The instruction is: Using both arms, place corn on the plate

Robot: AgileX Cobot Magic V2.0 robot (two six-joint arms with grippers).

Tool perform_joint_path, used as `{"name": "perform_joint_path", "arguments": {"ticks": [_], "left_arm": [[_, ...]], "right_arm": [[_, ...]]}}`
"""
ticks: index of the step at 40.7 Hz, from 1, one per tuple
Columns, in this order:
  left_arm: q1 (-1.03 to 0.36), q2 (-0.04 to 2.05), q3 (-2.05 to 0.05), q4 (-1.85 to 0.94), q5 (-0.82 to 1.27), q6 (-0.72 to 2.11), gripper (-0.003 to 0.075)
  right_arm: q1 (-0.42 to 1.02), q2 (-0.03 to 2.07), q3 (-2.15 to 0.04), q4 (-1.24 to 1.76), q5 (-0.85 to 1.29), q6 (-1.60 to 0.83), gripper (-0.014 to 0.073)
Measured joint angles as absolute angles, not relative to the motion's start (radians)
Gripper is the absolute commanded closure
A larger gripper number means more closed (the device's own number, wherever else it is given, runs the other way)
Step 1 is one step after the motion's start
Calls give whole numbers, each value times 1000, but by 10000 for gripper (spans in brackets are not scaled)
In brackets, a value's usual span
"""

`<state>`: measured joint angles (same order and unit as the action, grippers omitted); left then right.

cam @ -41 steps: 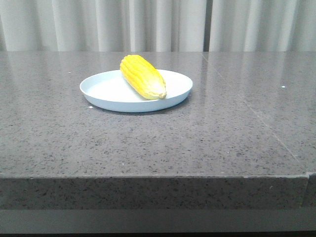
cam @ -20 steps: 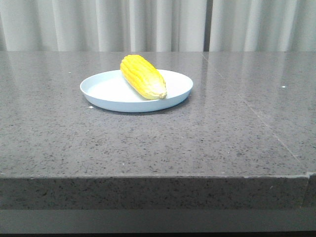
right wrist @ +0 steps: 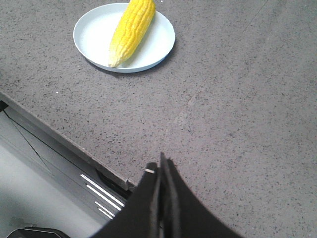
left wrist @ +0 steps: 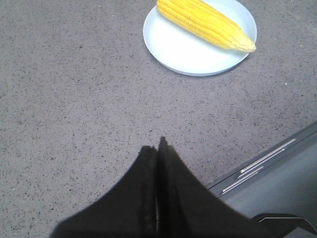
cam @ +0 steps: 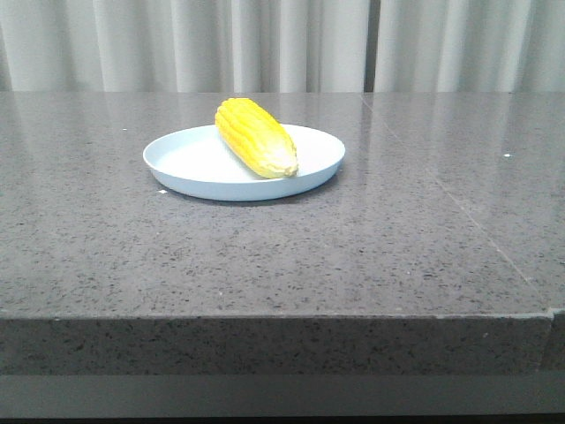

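- The corn (cam: 255, 137) lies across the plate (cam: 190, 164) on the table (cam: 265, 265), thick end over the far rim, pale tip near the right rim.
- Risk: the cob is round and the rim low, so a bump to the plate or table could probably roll it off.
- The left gripper (left wrist: 157, 148) is closed and empty, above the table's near edge, well apart from the plate.
- The right gripper (right wrist: 161, 166) is likewise pressed together, empty, near the table edge.
- Neither arm shows in the front view.

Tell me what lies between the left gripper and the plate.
Nothing: in the left wrist view, only bare speckled tabletop separates the shut left gripper from the plate.
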<state>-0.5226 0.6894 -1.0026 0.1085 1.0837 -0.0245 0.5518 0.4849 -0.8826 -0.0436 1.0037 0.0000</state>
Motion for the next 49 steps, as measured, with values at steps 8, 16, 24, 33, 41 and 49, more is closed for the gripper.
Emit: {"name": "perform_joint_path", "arguments": {"ticks": [8, 16, 24, 33, 41, 49], "left_arm": [[-523, 689, -1003, 108, 1084, -24, 741], [-518, 677, -998, 108, 1084, -24, 741], [-406, 590, -948, 117, 1051, -24, 741], [-266, 429, -759, 151, 953, -24, 741], [-171, 244, -520, 123, 771, -24, 741], [-118, 73, -253, 20, 480, -24, 741]], "right_arm": [[552, 485, -883, -44, 1004, 0, 664], [552, 485, -883, -44, 1004, 0, 664], [552, 485, -883, -44, 1004, 0, 664], [552, 485, -883, -44, 1004, 0, 664], [552, 485, -883, -44, 1004, 0, 664], [552, 485, -883, -44, 1004, 0, 664]]}}
